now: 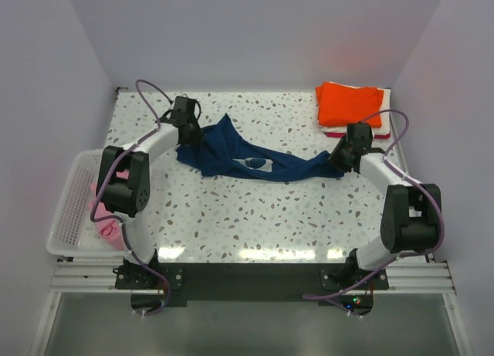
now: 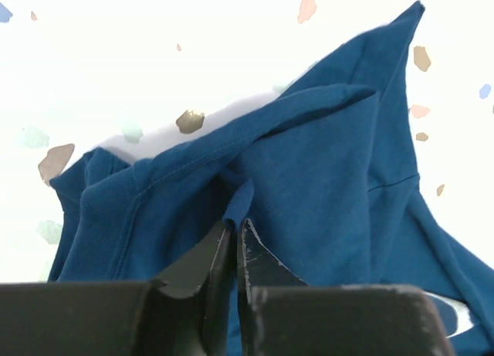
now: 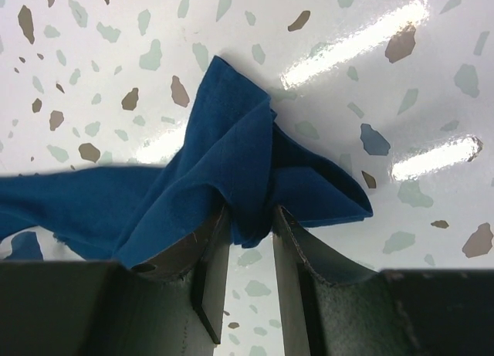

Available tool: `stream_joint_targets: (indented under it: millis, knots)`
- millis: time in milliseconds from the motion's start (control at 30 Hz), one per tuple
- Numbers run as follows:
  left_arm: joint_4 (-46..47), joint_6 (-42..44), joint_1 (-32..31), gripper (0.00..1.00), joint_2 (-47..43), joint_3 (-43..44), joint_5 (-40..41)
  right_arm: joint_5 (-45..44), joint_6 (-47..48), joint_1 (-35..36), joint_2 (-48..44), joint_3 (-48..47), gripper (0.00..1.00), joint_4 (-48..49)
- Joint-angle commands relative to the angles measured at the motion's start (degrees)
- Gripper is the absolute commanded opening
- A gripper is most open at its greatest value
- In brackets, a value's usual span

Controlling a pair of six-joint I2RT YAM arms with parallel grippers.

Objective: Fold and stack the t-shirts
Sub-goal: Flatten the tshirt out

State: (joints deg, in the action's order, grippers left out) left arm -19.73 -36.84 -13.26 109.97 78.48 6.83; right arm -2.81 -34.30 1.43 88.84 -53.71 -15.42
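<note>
The navy blue t-shirt (image 1: 247, 161) with a pale chest print lies bunched and stretched across the middle of the speckled table (image 1: 255, 217). My left gripper (image 1: 187, 132) is shut on a fold of its cloth (image 2: 309, 171) at the shirt's left end. My right gripper (image 1: 340, 159) is part open around a bunched corner of it (image 3: 231, 163) at the right end. A folded orange shirt (image 1: 349, 103) lies on a white and a red one at the back right. A pink shirt (image 1: 106, 221) lies in the basket.
A white slatted basket (image 1: 73, 209) stands off the table's left edge beside the left arm. The folded stack sits just behind the right gripper. White walls close in the back and both sides.
</note>
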Motion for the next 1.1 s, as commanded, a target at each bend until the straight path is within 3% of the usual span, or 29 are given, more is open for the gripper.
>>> stream_joint_targets:
  millis: [0, 67, 333, 600, 767, 933, 1067]
  knots:
    - [1.62, 1.24, -0.02, 0.07, -0.90, 2.56, 0.03, 0.79, 0.29, -0.20, -2.70, 0.36, 0.33, 1.09]
    - [1.18, 1.16, -0.02, 0.00, -2.30, 2.30, -0.59, 0.70, 0.29, -0.20, -2.79, 0.54, 0.33, 1.01]
    - [0.39, -0.34, -0.02, 0.00, -13.54, -4.90, -2.35, 0.43, 0.12, -0.20, -4.28, 2.38, 0.32, 0.83]
    - [-5.31, -4.20, -0.02, 0.00, -37.70, -21.75, -1.64, 0.26, 0.64, -0.20, -10.51, 6.60, 0.33, -0.31]
    - [-11.99, -9.12, 0.07, 0.00, -56.86, -35.11, -2.95, 0.44, 1.69, -0.11, -16.14, 12.04, 0.39, -2.24]
    - [-20.08, -10.80, 0.07, 0.00, -69.78, -39.45, -3.14, 0.00, 2.75, -0.20, -24.31, 16.43, 0.47, -5.32]
    - [-24.74, -10.71, 0.07, 0.00, -74.20, -39.90, -1.74, 0.08, 2.93, -0.11, -31.25, 18.29, 0.50, -8.39]
